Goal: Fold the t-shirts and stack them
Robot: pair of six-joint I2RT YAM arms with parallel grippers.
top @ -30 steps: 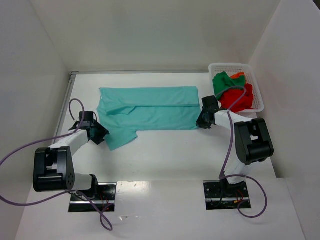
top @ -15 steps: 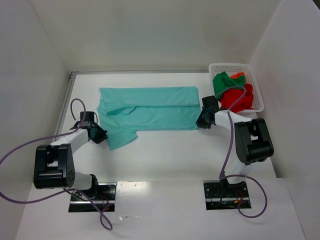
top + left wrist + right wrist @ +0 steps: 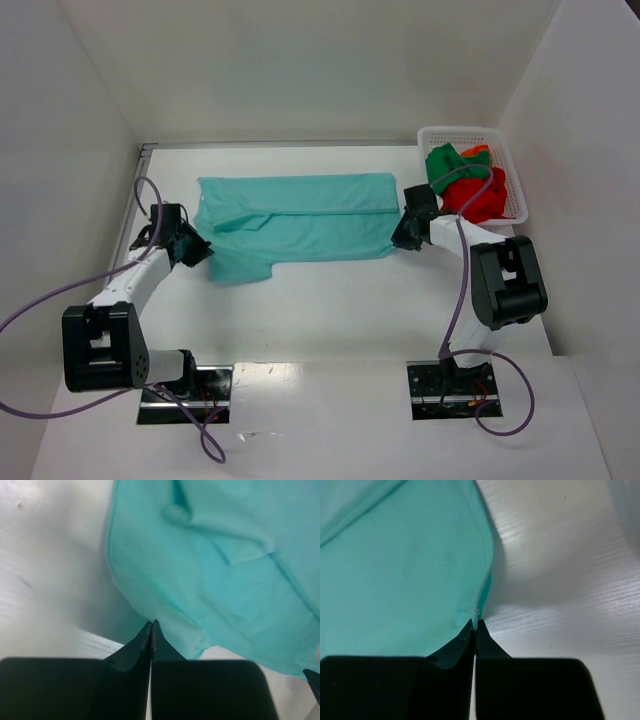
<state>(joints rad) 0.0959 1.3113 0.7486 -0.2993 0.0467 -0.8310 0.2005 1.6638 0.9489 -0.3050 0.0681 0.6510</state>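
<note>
A teal t-shirt lies spread across the middle of the table, its long side running left to right. My left gripper is shut on the shirt's near left edge by the sleeve. In the left wrist view the closed fingertips meet the cloth's hem, which hangs raised above its shadow. My right gripper is shut on the shirt's near right corner. The right wrist view shows the hem pinched between the closed gripper.
A white lattice basket stands at the back right, close to the right arm. It holds a dark green shirt, a red one and an orange one. White walls enclose the table on three sides.
Both grippers closed on the teal shirt. The left gripper moved away from the near edge, drawing the lower left sleeve in. The right gripper shifted slightly farther back.
</note>
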